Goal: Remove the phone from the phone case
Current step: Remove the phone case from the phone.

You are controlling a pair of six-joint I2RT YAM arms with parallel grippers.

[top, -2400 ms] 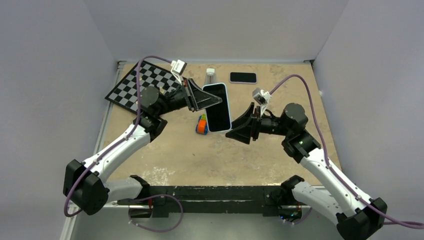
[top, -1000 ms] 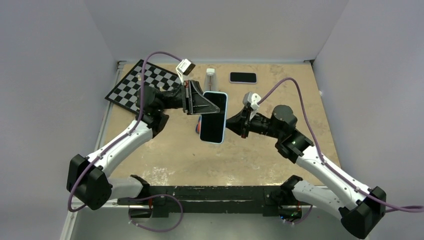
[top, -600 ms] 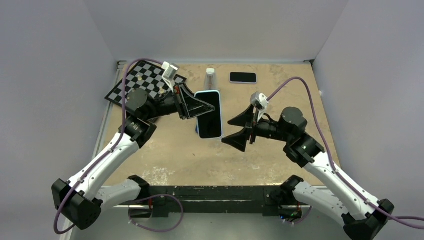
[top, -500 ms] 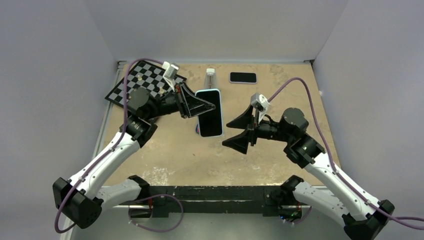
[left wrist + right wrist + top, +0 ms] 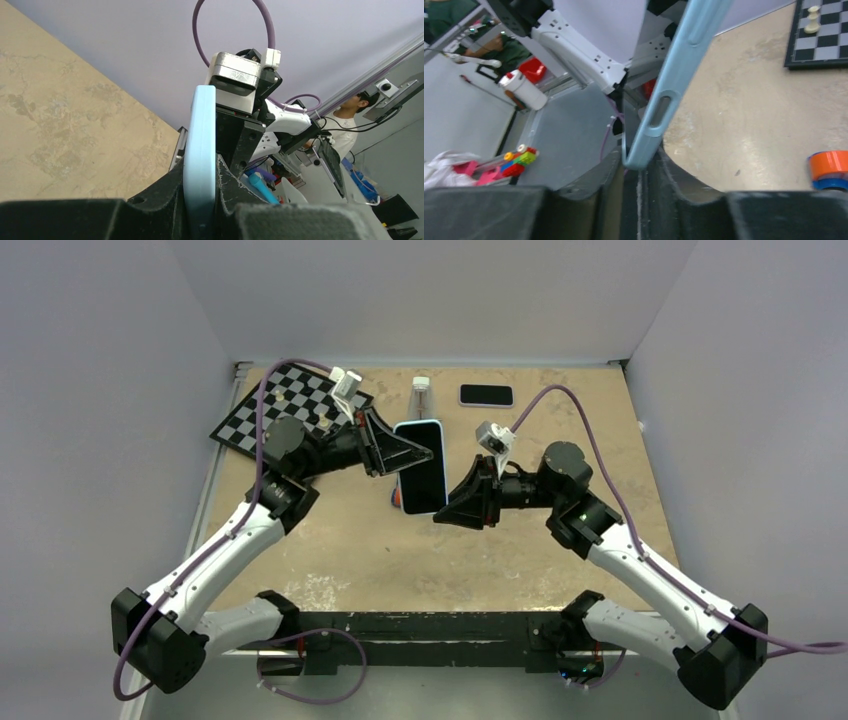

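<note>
I count 2 phones. The 1 that matters, the phone (image 5: pixel 423 470), sits inside its light blue phone case (image 5: pixel 441 455) and is held up off the table (image 5: pixel 560 540), between my 2 arms near the middle of the workspace. Its dark screen faces up toward the top camera and its long axis runs away from the bases.

The left gripper (image 5: pixel 425 447) comes in from the left at the far half of the case. In its wrist view the left gripper (image 5: pixel 200 200) has both fingers pressed tight on the phone case (image 5: pixel 200 150), which stands edge-on between them.

The right gripper (image 5: pixel 450 512) comes in from the right at the near corner. In its wrist view the right gripper (image 5: pixel 634 175) has its jaws drawn narrow, with the bottom corner of the phone case (image 5: pixel 674 85) lying between the 2 fingers. So only the left gripper is clamped on the case, and the right is still closing on it at the opposite end.

The second phone (image 5: pixel 486 395) lies flat and bare near the far edge of the table. Just to its left stands 1 clear bottle (image 5: pixel 421 395). 1 chessboard (image 5: pixel 285 412) lies at the far left corner, and the right wrist view shows 1 white chess piece (image 5: pixel 811 22) on it. 1 orange and blue roll (image 5: pixel 829 170) rests on the table below the phone.
</note>
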